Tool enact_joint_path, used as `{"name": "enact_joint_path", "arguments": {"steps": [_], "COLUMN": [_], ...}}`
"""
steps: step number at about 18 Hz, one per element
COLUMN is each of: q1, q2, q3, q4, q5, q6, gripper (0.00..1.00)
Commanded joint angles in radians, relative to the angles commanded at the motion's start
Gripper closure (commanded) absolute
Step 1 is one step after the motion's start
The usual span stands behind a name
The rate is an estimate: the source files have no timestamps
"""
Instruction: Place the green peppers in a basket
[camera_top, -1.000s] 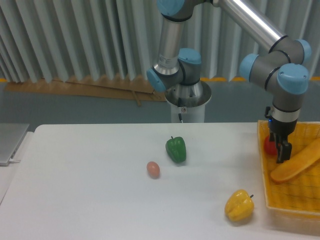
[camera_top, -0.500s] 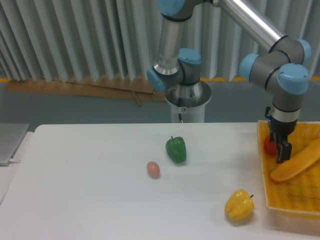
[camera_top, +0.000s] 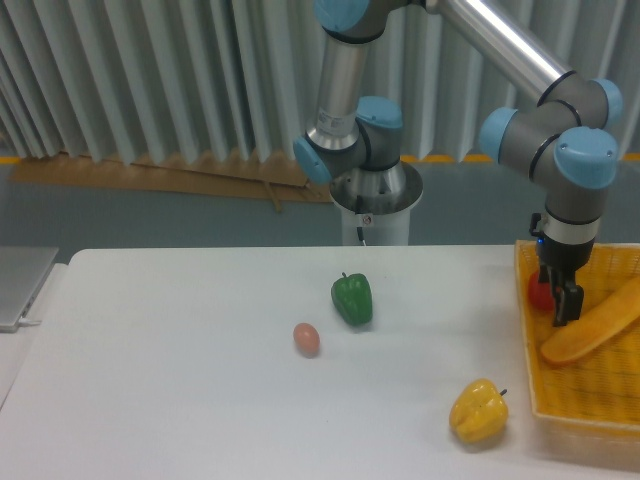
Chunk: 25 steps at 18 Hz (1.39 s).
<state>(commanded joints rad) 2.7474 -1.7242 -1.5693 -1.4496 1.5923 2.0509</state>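
Observation:
The green pepper (camera_top: 352, 298) stands upright on the white table, a little behind its middle, dark stem up. The yellow-orange mesh basket (camera_top: 527, 350) lies at the table's right edge. My gripper (camera_top: 560, 303) hangs over the basket's back-left part, far right of the green pepper, pointing down. A red pepper (camera_top: 538, 291) sits right against the fingers' left side. I see the fingers edge-on, so their spacing does not show, nor whether they hold the red pepper.
A long orange bread-like piece (camera_top: 595, 324) lies in the basket, right of the gripper. A yellow bell pepper (camera_top: 478, 410) sits on the table just left of the basket's front corner. A small brown egg (camera_top: 306, 339) lies left of the green pepper.

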Motion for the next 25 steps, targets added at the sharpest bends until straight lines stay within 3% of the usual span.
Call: {"name": "enact_joint_path", "arguments": {"steps": [25], "q1": [-0.012], "q2": [0.011], "q3": [0.0], "q4": [0.017], "q5": [-0.009], "q6": [0.012], "gripper": [0.0]}}
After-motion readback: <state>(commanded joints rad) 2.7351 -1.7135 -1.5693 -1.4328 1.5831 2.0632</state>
